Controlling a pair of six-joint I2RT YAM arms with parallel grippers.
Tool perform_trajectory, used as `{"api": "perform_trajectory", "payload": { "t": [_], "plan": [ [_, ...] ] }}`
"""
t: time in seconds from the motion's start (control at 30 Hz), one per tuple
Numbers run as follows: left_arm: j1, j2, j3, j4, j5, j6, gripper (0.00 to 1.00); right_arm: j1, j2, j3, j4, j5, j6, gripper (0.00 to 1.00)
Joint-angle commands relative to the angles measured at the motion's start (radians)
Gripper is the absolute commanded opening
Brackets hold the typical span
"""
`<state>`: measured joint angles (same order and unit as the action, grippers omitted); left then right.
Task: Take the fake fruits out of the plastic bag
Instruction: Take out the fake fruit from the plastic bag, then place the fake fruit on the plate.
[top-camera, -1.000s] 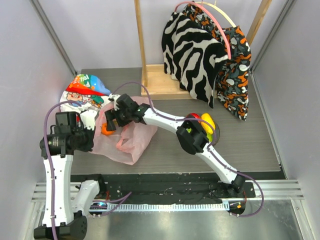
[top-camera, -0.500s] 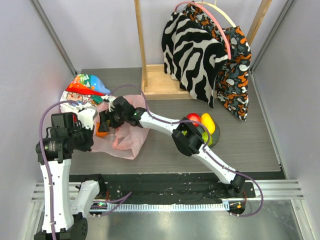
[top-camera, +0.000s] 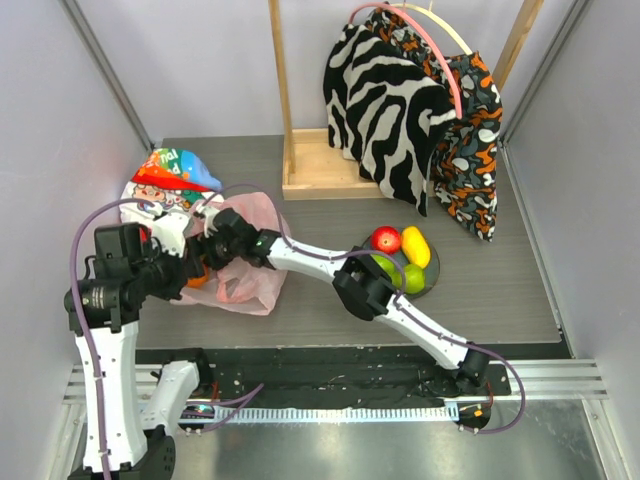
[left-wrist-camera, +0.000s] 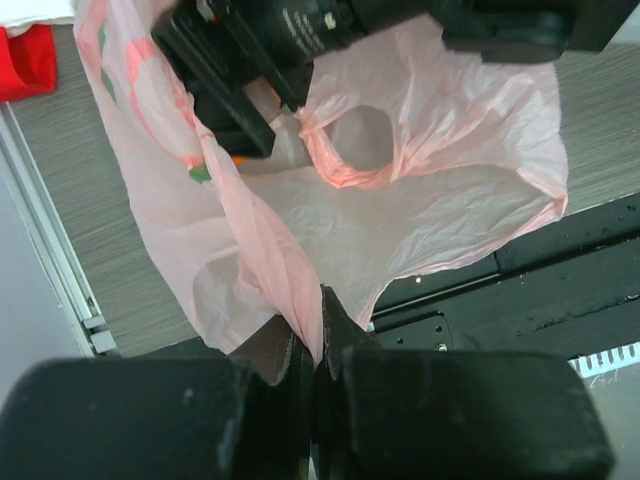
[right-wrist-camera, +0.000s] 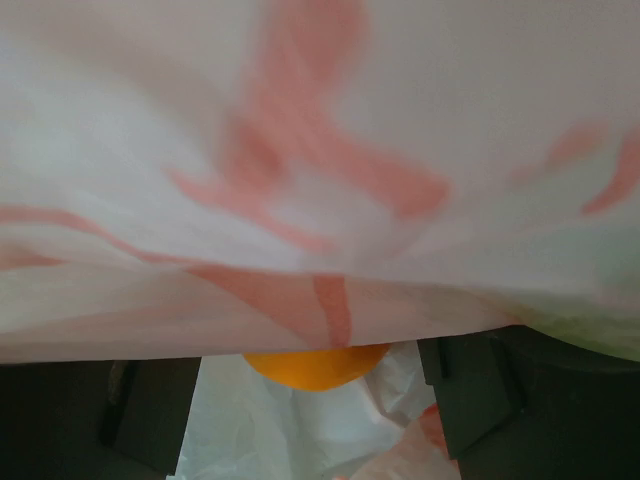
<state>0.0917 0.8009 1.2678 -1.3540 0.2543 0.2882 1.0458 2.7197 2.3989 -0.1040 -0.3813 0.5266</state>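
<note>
left fingers are clenched on a fold of the plastic bag, holding its edge up off the desk. right fingers are inside the bag and nearer the fruit; they're spread, not gripping. the orange sits dead ahead, centred between them just past the tips, gap on both sides, film draped over it.

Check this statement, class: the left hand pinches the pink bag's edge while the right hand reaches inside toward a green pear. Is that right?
Not quite. The fruit in front of the right hand is an orange, not a green pear, as the right wrist view shows. The rest stands: the left hand pinches the pink bag by its edge.
</note>
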Motion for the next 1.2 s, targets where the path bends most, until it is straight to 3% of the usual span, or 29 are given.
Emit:
{"api": "perform_trajectory", "payload": {
  "t": [0.0,0.07,0.23,0.33,0.63,0.8,0.9,1.03,1.17],
  "plan": [
    [-0.001,-0.008,0.044,-0.235,0.004,-0.004,0.00,0.013,0.012,0.042,-0.017,0.022,-0.034,0.80],
    [-0.001,-0.019,0.033,-0.229,-0.003,-0.007,0.00,0.010,0.000,0.031,-0.025,0.009,-0.057,0.61],
    [-0.001,-0.055,-0.014,-0.168,-0.030,-0.021,0.00,-0.021,-0.150,-0.046,-0.042,-0.024,-0.108,0.40],
    [-0.003,-0.086,-0.056,-0.105,-0.065,-0.008,0.00,-0.072,-0.257,-0.141,-0.066,-0.079,-0.148,0.34],
    [-0.003,-0.065,-0.123,0.154,-0.075,-0.009,0.00,-0.197,-0.751,-0.584,-0.206,-0.283,-0.286,0.31],
    [-0.001,-0.002,-0.128,0.240,-0.038,-0.009,0.00,-0.262,-1.021,-0.713,-0.368,-0.246,-0.431,0.31],
    [-0.001,0.026,-0.130,0.279,-0.003,-0.020,0.00,-0.397,-1.129,-0.829,-0.522,-0.183,-0.508,0.31],
    [-0.001,0.061,-0.131,0.309,0.020,-0.037,0.00,-0.727,-1.308,-0.983,-0.730,-0.146,-0.646,0.29],
    [-0.001,0.083,-0.116,0.300,0.031,-0.034,0.00,-0.941,-1.397,-1.118,-0.873,-0.104,-0.842,0.29]
  ]
}}
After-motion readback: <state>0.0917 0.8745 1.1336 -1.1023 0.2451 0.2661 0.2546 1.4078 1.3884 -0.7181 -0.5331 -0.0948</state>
